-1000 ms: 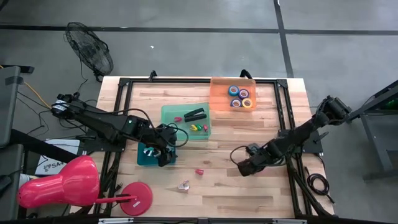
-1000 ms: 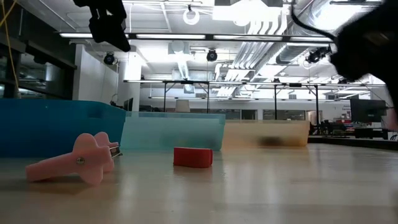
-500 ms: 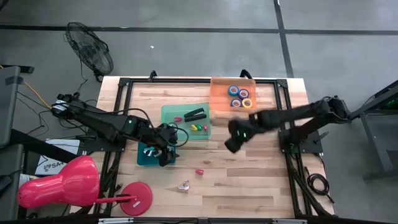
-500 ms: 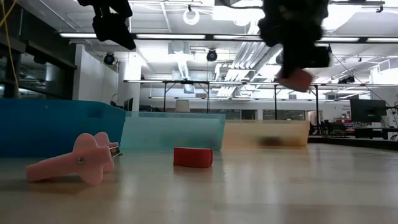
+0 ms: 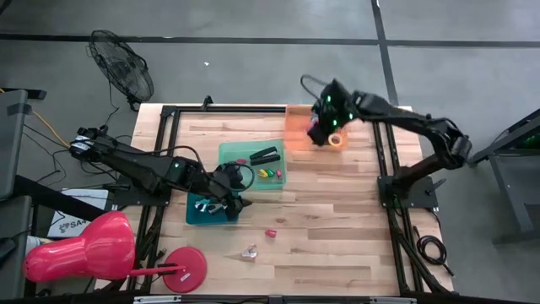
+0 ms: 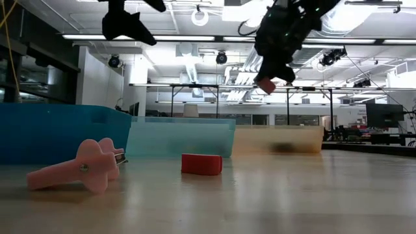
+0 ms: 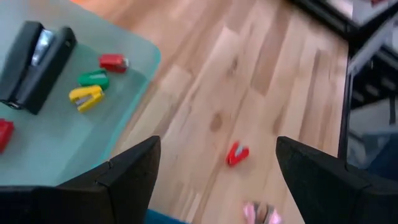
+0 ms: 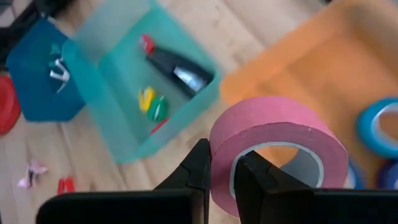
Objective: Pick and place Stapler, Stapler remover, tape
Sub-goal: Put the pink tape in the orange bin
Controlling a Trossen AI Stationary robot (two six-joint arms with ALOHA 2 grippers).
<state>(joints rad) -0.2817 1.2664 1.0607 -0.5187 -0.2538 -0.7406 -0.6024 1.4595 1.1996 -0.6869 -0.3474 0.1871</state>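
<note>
My right gripper is clamped on a pink tape roll, one finger on the outer wall and one inside the pale core, and it hangs over the orange bin at about one o'clock on the table; from above, that gripper sits over the bin's middle, with a yellow roll showing just beside it. In the low view the roll rides high under the fingers. Half a second ago this arm was over bare wood near the table's centre, and a second ago it was down at four o'clock, so it has swung up and across with the tape. I can read no writing or brand on anything here but the letters SA on a white sign by the lamp. My left gripper hovers at the right edge of the dark teal bin at about eight o'clock, fingers spread with nothing between them, hardly shifted from before. The black stapler lies in the pale green tray beside small red, green and yellow pieces. A small red piece and a pink stapler remover lie on the wood toward six o'clock.
</note>
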